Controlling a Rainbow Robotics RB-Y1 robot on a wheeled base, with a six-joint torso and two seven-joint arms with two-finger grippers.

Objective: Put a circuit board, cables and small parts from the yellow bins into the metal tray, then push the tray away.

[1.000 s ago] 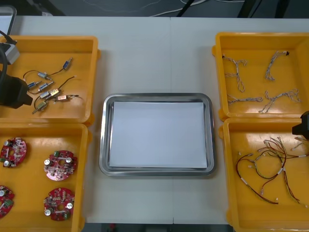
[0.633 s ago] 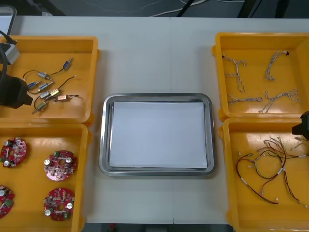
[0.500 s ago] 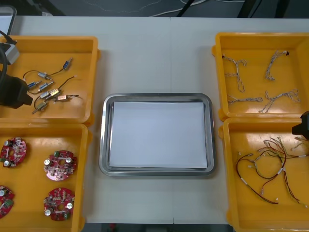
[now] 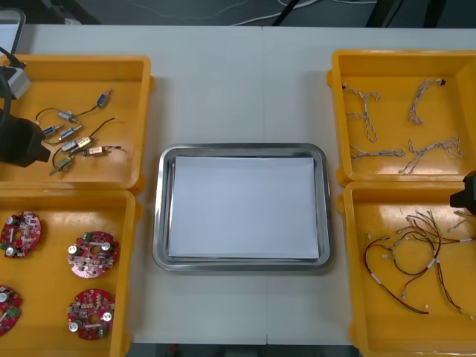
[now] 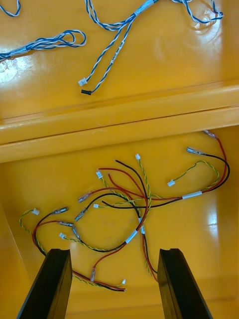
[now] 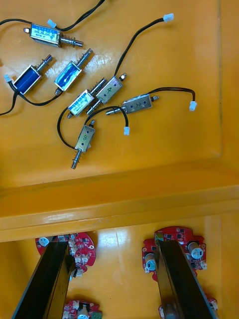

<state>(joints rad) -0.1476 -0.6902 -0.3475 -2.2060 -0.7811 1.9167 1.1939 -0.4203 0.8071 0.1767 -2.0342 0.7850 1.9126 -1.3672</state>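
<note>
No change in last sec: L gripper [image 6: 112, 249] & R gripper [image 5: 112, 255] hang wide open, empty, over yellow bins [image 4: 74, 64]; metal tray [image 4: 242, 147] unfilled, task unstarted.

Metal tray [image 4: 158, 223] w/ shiny polished rim, matt white liner [image 4: 242, 208], prob. paper. Yellow bins [image 4: 126, 97] glossy smooth plastic. Small metal parts [image 6: 79, 102] bright, reflective.
</note>
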